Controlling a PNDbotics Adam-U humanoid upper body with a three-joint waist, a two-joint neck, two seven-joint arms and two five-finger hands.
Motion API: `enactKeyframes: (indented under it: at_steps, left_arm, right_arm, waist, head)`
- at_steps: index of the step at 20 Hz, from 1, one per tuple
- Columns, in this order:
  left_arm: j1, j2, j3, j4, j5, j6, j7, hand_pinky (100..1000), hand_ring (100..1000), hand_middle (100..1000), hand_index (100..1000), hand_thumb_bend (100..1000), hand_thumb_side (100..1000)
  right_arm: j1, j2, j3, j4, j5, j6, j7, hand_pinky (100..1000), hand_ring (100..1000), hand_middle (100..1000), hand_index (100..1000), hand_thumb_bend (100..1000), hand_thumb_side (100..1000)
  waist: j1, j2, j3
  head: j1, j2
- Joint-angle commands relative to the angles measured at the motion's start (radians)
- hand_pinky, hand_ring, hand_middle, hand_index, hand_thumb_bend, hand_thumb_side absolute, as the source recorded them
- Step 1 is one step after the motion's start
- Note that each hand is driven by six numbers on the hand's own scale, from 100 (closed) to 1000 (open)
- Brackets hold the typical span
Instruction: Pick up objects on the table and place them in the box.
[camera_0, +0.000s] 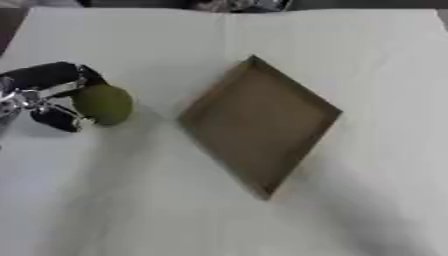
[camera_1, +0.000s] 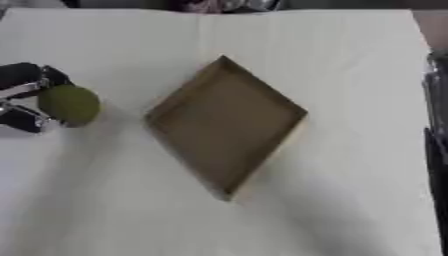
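Left hand (camera_0: 52, 95) grips green ball (camera_0: 102, 104) beside unmarked box (camera_0: 259, 125).

Green round fruit (camera_0: 103, 104) left of brown box (camera_0: 259, 122).

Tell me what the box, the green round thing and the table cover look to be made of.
Box: probably cardboard, with a matte brown surface, thin upright walls and sharp corners.
Green round thing, held in the left hand: a dull olive skin without gloss; it could be real fruit or a plastic or foam copy.
Table cover: likely white cloth or paper, matte, with faint straight fold lines.
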Motion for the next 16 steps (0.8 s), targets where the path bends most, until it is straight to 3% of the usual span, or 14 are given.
enactKeyframes:
  at_steps: [1, 4, 9, 10, 11, 16]
  left_arm:
    - [-0.018, 0.025, 0.022, -0.045, 0.01, 0.008, 0.043, 390, 515, 491, 686, 100, 152]
    - [-0.037, 0.024, 0.036, -0.105, 0.008, -0.01, 0.091, 380, 510, 489, 659, 100, 100]
    - [-0.09, -0.006, 0.004, -0.201, -0.06, -0.068, 0.172, 383, 498, 472, 644, 100, 100]
    - [-0.103, -0.023, -0.002, -0.203, -0.104, -0.078, 0.204, 386, 497, 470, 643, 100, 145]
    - [-0.116, -0.042, -0.008, -0.196, -0.154, -0.086, 0.242, 386, 496, 469, 643, 100, 100]
    - [-0.164, -0.146, 0.007, -0.112, -0.306, -0.092, 0.368, 373, 491, 463, 642, 100, 100]
  right_arm:
    - [-0.008, -0.01, -0.005, -0.016, -0.005, 0.001, -0.001, 780, 553, 699, 774, 100, 542]
    - [-0.008, -0.012, -0.008, -0.016, -0.004, -0.001, -0.004, 780, 555, 699, 774, 100, 543]
    - [-0.022, -0.011, -0.015, -0.016, 0.007, -0.011, -0.008, 779, 560, 698, 774, 100, 544]
    - [-0.027, -0.012, -0.015, -0.016, 0.01, -0.012, -0.008, 779, 562, 697, 774, 100, 569]
    - [-0.032, -0.015, -0.015, -0.016, 0.013, -0.013, -0.006, 778, 563, 697, 774, 100, 543]
    - [-0.065, -0.023, -0.011, -0.016, 0.028, -0.018, 0.01, 776, 568, 697, 774, 100, 540]
  waist:
    - [0.001, -0.032, 0.001]
    - [0.002, -0.034, 0.001]
    - [0.002, -0.039, -0.008]
    - [0.001, -0.04, -0.011]
    - [0.0, -0.04, -0.013]
    - [-0.007, -0.048, -0.024]
  head:
    - [-0.001, -0.001]
    - [-0.006, 0.001]
    - [-0.005, 0.01]
    - [-0.004, 0.011]
    - [-0.003, 0.012]
    - [-0.005, 0.018]
